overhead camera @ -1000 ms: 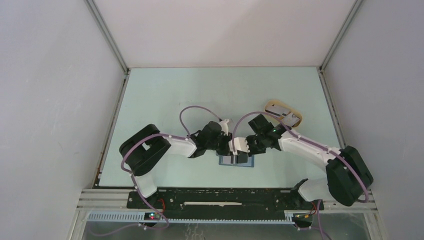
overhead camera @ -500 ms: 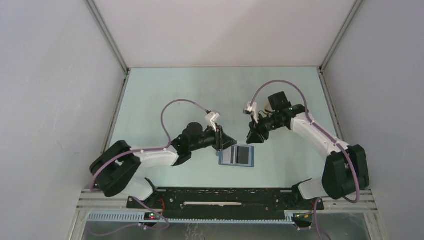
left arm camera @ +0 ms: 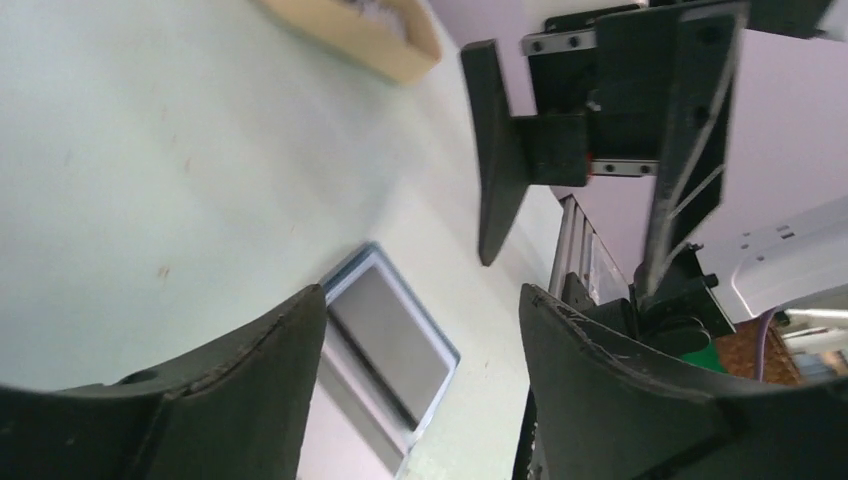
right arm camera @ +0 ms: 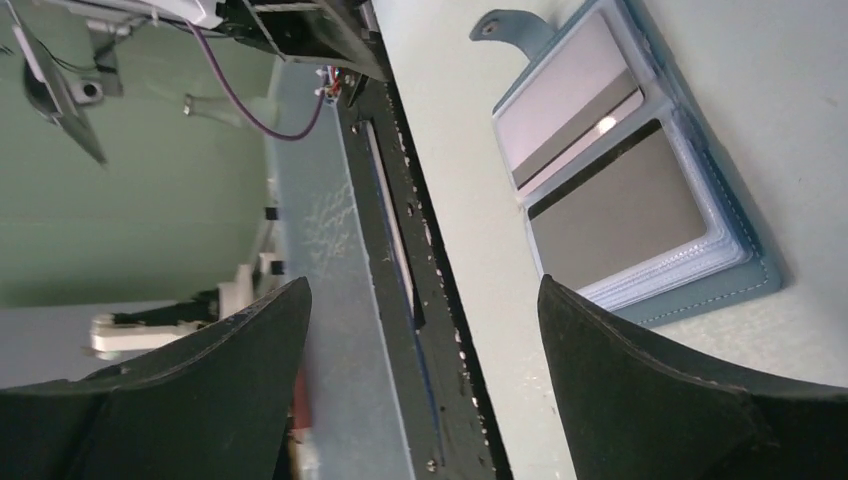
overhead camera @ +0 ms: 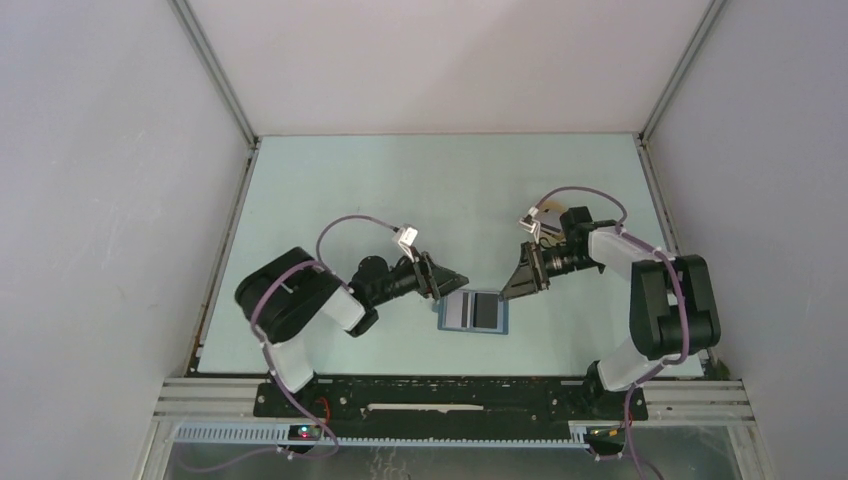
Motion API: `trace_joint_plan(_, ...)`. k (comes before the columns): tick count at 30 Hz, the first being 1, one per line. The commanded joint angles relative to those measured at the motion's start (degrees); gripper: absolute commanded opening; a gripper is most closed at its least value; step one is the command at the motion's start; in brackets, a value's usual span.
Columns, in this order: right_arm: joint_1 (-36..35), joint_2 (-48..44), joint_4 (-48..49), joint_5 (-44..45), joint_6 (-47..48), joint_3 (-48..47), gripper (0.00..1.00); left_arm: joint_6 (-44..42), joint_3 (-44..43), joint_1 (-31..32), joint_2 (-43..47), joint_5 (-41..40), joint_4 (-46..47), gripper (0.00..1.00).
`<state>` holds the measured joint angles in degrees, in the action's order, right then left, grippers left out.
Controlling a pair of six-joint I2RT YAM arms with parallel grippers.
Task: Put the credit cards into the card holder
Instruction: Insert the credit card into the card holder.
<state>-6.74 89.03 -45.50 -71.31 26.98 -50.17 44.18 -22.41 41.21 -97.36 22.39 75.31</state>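
Blue stitched folding card holder (overhead camera: 474, 312) lies open and flat on the pale green table (overhead camera: 330, 190). It sits just below and between the two sets of fingertips, touched by neither.

Left gripper (left arm camera: 420, 300): jaws spread wide, nothing in them. The holder is directly ahead of its fingers (left arm camera: 250, 390).

Right gripper (right arm camera: 422, 285): jaws equally wide, empty. The holder lies past the finger at the right of that wrist view.

Two clear sleeves are filled, one with a pale card with a dark stripe (right arm camera: 565, 95), the other with a grey card (right arm camera: 615, 215). Both look seated, though how deep is hard to judge.

Risks, as judged:
- The holder is unpinned. A card pushed at a sleeve mouth would likely slide the whole wallet rather than enter.
- The sleeve stack bulges, so a clipped edge could flip the cover shut.
- The grippers face each other closely across the holder. If both move together, their fingers could knock.
- The beige oval tray (left arm camera: 380, 45) sits beyond the left fingertips with its contents blurred, so I cannot tell whether cards remain. Thin flat cards would resist pinching.
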Motion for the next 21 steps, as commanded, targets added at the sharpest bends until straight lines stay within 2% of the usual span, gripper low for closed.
trace_joint_plan(1, 0.1, 3.7, 5.4, 0.0, -11.5, 1.3, 0.91, 8.4, -0.8, -0.4, -5.8, 5.1, 11.6, 0.74)
trace_joint_plan(7, -0.6, 6.7, 8.6, 5.1, -19.0, 1.7, 0.84, 4.8, 6.3, 2.0, 0.6, -3.6, 8.4, 0.65)
trace_joint_plan(10, -2.1, 7.7, 9.8, 7.7, -20.9, 1.7, 0.84, 1.5, 4.6, 4.6, 4.8, -7.6, -4.2, 0.6)
trace_joint_plan(14, -3.4, 9.0, 11.0, 12.0, -23.6, 1.6, 0.82, -3.9, 1.9, 9.0, 12.4, -17.1, -22.9, 0.6)
trace_joint_plan(15, -3.4, 9.4, 10.7, 12.4, -23.7, 1.3, 0.81, -4.2, 1.6, 9.7, 13.8, -19.4, -26.1, 0.57)
trace_joint_plan(18, -3.5, 10.2, 10.5, 13.1, -23.9, 0.9, 0.8, -4.0, 1.6, 11.0, 15.7, -22.3, -30.5, 0.49)
trace_joint_plan(21, -4.0, 10.7, 10.6, 13.3, -24.1, 0.7, 0.79, -3.2, 1.6, 11.7, 15.2, -24.1, -31.8, 0.46)
